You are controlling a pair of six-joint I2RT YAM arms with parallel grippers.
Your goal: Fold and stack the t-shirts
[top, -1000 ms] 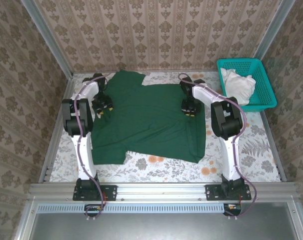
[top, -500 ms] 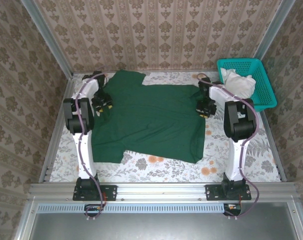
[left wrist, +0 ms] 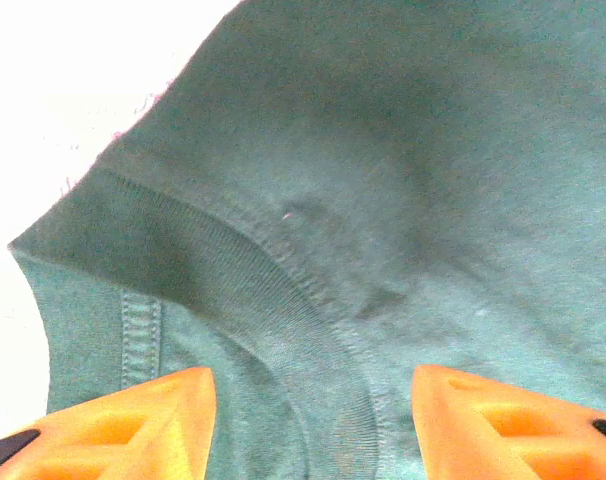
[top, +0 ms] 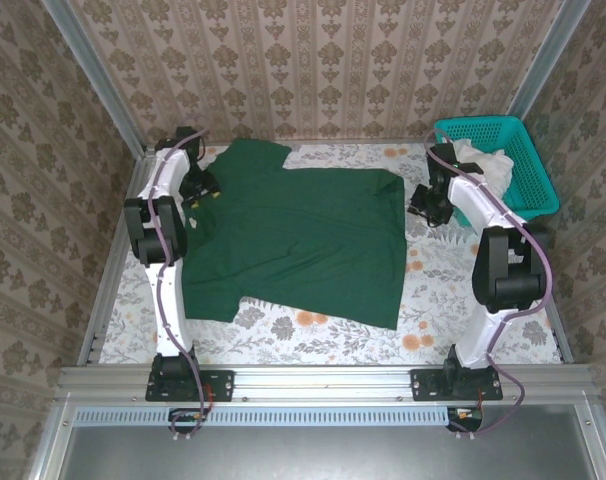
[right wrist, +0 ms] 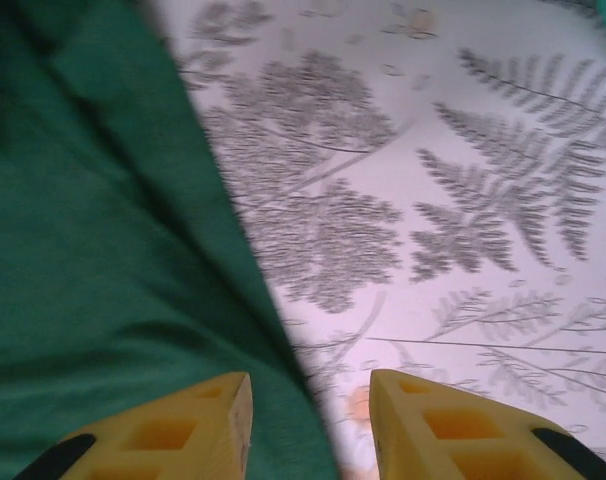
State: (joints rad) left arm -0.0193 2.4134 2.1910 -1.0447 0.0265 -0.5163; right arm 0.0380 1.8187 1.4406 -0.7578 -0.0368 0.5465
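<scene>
T-shirt [top: 303,240], one, lies flat near one basket [top: 529,165].

White arms [top: 171,310], purple cables [top: 155,240], orange fingers [left wrist: 133,425]

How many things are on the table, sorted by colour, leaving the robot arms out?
Dark green cotton t-shirt: 1
Teal plastic mesh basket: 1
White crumpled cloth bundle, lying in that basket: 1
Total: 3

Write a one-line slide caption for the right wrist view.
Open right end effector poised over the edge of the dark green t-shirt, where it meets the fern-print table cover.
</scene>
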